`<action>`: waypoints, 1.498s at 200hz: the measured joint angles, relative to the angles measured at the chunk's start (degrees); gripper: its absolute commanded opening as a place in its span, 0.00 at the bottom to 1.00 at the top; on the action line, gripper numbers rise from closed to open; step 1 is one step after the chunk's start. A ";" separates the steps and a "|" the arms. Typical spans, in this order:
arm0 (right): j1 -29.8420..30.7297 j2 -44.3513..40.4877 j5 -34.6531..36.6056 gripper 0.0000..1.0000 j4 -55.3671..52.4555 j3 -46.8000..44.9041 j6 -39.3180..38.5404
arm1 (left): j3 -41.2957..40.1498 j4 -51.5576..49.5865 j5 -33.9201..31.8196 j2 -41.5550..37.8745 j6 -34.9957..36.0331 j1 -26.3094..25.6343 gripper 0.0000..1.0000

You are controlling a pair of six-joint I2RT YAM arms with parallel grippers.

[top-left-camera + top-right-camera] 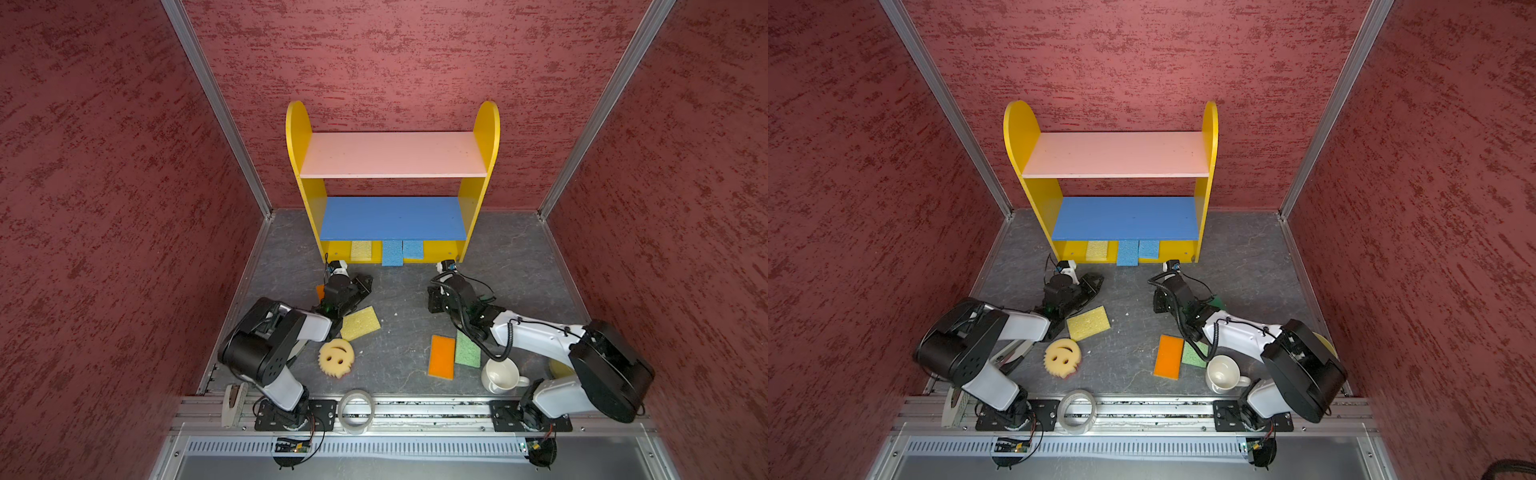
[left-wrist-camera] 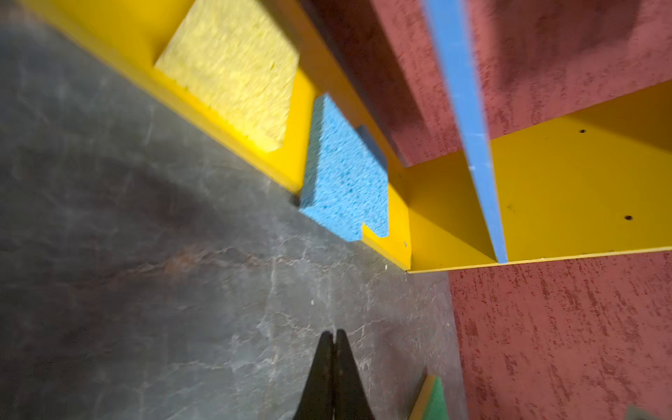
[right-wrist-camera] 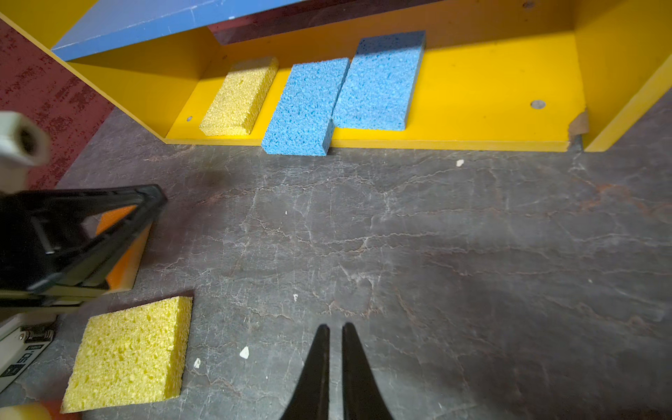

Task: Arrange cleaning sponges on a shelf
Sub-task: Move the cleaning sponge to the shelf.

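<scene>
Here, red walls [image 1: 395, 62] enclose the cracked grey tabletop [image 1: 399, 295] bearing the shelf [image 1: 392, 154].

Small label [image 3: 22, 359] on the left arm [image 3: 11, 323] — "SD" just legible, rest too blurred to read

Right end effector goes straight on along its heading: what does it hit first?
From the right end effector, bare table, then probably the blue sponge overhanging the shelf base. Depth unclear; a downward tilt would meet the table first.
</scene>
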 measured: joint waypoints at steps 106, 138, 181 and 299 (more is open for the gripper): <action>0.00 -4.42 2.23 0.11 0.11 -3.06 0.24 | 13.57 6.38 10.38 15.19 -11.82 -1.36 0.00; 0.00 -4.35 2.32 0.11 0.20 -3.06 0.24 | 14.43 4.81 9.55 16.59 -12.24 -1.18 0.00; 0.00 -3.91 2.43 0.11 0.28 -3.06 0.22 | 17.49 2.40 8.94 19.63 -12.39 -1.09 0.00; 0.00 -3.54 2.62 0.05 0.68 -3.08 0.20 | 24.52 -2.89 6.27 21.31 -9.88 -0.68 0.00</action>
